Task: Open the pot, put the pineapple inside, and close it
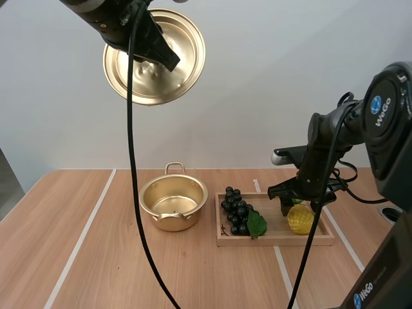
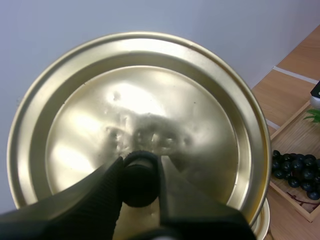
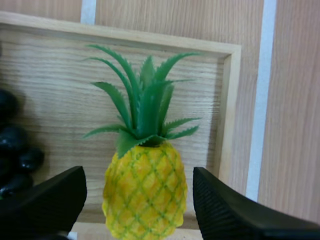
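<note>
The left gripper pinches the lid aloft by its knob, and the right gripper, spread, flanks the pineapple at the right end of the wooden tray, where an off-centre squeeze might eject it.

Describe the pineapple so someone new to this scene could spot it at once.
On the table, right of the gold pot, lies a wooden tray. The pineapple is at its right end, under the right gripper. It is yellow with a green spiky crown, unlike the dark grapes at the left end.
</note>
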